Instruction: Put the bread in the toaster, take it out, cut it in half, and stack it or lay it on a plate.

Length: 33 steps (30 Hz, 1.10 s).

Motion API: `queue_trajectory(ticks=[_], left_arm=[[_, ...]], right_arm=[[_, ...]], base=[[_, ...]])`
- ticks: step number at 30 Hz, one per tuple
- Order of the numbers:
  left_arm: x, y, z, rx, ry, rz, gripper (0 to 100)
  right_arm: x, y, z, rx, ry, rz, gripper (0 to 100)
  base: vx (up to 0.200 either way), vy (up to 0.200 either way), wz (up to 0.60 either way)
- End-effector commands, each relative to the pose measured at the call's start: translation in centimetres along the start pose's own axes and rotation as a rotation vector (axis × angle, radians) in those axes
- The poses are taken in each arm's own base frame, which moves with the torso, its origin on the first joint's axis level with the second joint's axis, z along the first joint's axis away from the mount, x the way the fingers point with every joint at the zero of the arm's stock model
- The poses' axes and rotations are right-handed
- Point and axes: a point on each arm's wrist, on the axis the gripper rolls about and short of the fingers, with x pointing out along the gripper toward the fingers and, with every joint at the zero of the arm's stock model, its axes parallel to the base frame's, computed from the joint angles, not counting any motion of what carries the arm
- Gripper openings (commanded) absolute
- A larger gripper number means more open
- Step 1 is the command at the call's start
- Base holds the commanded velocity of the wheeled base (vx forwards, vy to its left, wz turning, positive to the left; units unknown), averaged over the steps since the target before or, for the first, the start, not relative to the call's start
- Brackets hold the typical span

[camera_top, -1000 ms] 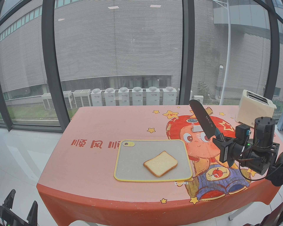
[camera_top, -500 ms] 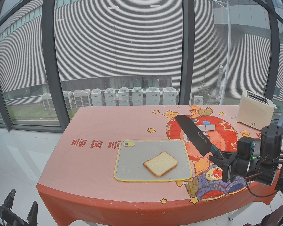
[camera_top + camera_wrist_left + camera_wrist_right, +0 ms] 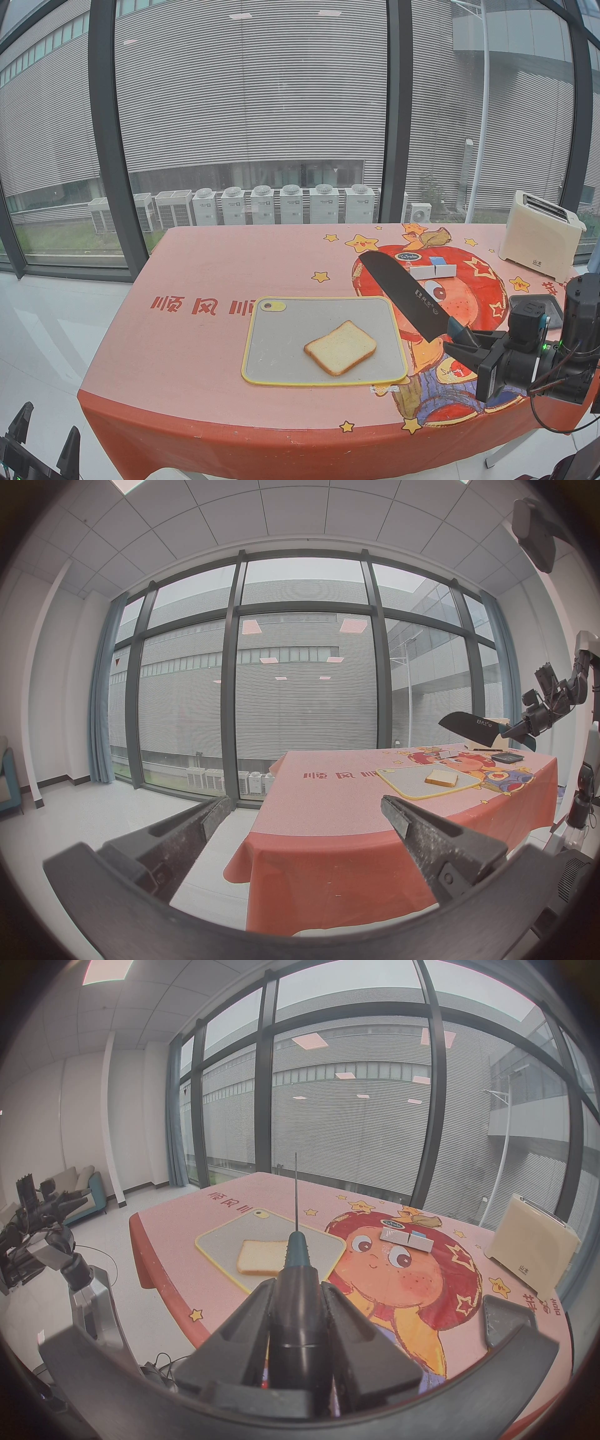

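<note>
We see right gripper (image 3: 470, 351) at lower right of head view, clamped on knife (image 3: 409, 292) handle. Blade slants up-left, tip near board's upper right corner. Bread (image 3: 340, 347) lies flat, cornerwise, on board (image 3: 275, 350) at centre frame, left of that gripper; right arm nearer. Left gripper (image 3: 304, 808) spread wide, holding nothing, at lower left corner, well apart. Toaster (image 3: 540, 234) at right edge of orange table (image 3: 206, 275); dark dish (image 3: 536, 306) below it, possibly plate. Tall windows behind.

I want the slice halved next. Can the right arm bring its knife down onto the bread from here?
Probably yes. The right tool holds the knife raised above the table, and nothing stands between the blade and the bread on the cutting board.
</note>
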Motion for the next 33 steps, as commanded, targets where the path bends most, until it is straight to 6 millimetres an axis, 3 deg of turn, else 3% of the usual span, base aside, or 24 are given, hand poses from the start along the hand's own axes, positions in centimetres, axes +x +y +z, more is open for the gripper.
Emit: queue_trajectory(ticks=[1,23,33], left_arm=[[0.1,0.0,-0.5,0.0,0.018,0.0,100],[0.1,0.0,-0.5,0.0,0.018,0.0,100],[0.1,0.0,-0.5,0.0,0.018,0.0,100]], right_arm=[[-0.1,0.1,0.5,-0.007,-0.02,0.009,0],[0.4,-0.1,0.6,-0.082,-0.01,0.005,0],[1.8,0.3,1.9,-0.165,0.04,0.021,0]], base=[[0.0,0.0,0.0],[0.0,0.0,0.0],[0.0,0.0,0.0]])
